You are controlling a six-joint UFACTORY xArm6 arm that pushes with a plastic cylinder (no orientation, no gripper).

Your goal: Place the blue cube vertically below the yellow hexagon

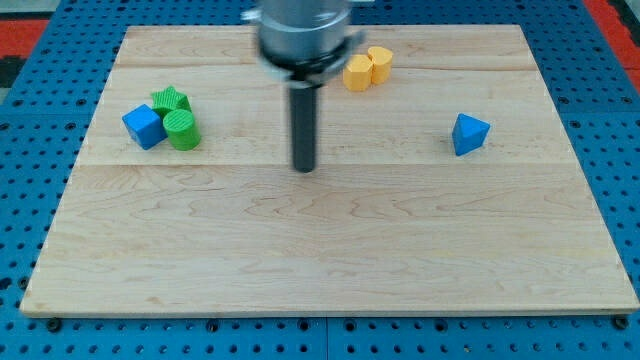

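A blue cube [144, 126] sits at the view's left on the wooden board [330, 250], touching a green cylinder [183, 131] on its right. A yellow hexagon [357, 73] lies near the view's top, right of centre, touching a yellow heart [379, 63]. My tip [304, 167] rests on the board near the middle, well to the right of the blue cube and below-left of the yellow hexagon, touching no block.
A green star [171, 101] sits just above the green cylinder. A blue triangular block [469, 134] lies at the view's right. The board lies on a blue pegboard surface [30, 150].
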